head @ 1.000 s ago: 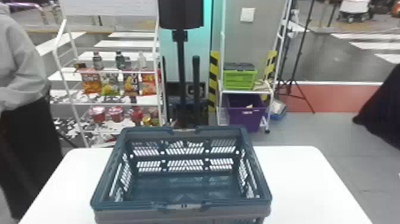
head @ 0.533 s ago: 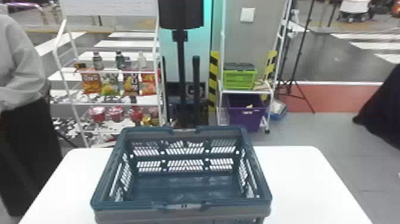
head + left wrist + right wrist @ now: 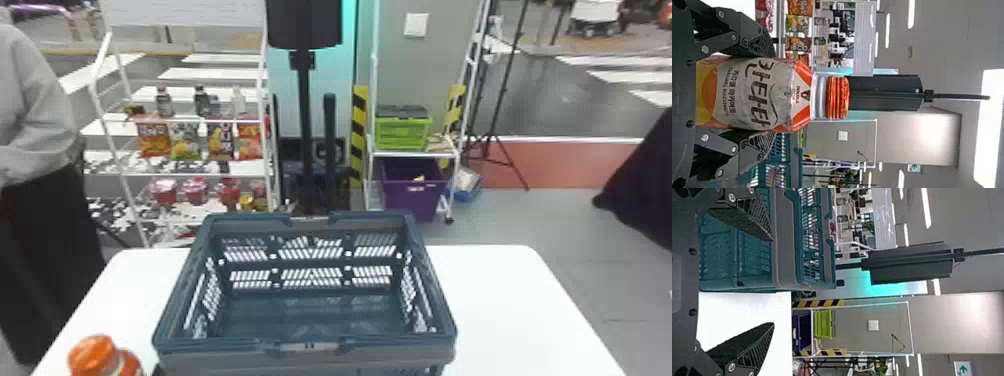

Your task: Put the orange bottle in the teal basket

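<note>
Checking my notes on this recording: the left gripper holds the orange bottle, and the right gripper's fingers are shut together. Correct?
Not the last part: the right wrist view shows the right gripper with its fingers wide apart. The left gripper does hold the orange bottle.

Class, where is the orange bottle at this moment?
In the left wrist view, the orange bottle is between the left gripper's fingers; in the head view its cap is at the lower left, left of the teal basket.

Basket on table; bottle left of basket; snack rack behind table, at left.
</note>
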